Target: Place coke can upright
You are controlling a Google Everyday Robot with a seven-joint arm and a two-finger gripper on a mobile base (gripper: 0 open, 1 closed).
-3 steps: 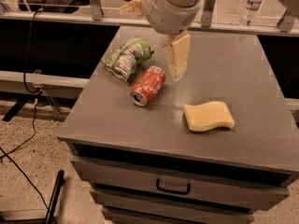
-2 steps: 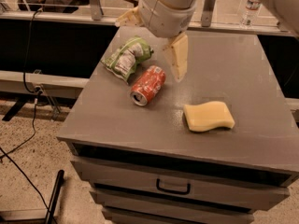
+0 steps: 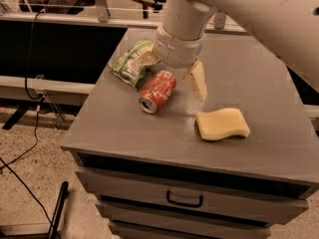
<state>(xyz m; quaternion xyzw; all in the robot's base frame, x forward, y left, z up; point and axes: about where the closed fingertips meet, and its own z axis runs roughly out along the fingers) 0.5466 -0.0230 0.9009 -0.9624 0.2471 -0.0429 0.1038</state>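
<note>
The coke can (image 3: 158,91) is red with white lettering and lies on its side on the grey cabinet top (image 3: 124,128), its silver end facing the front left. My gripper (image 3: 174,78) hangs from the white wrist just above the can's far end. It is open, and one cream finger (image 3: 199,80) points down to the right of the can. The other finger shows to the left of the wrist, near the snack bag. Nothing is held.
A green-and-white snack bag (image 3: 132,62) lies just behind and left of the can. A yellow wavy sponge (image 3: 222,124) lies to the front right. The cabinet has drawers below, with a handle (image 3: 184,200). Cables run over the floor at the left.
The arm has come down and forward, bringing the gripper closer over the can. The can, bag and sponge have not moved.
</note>
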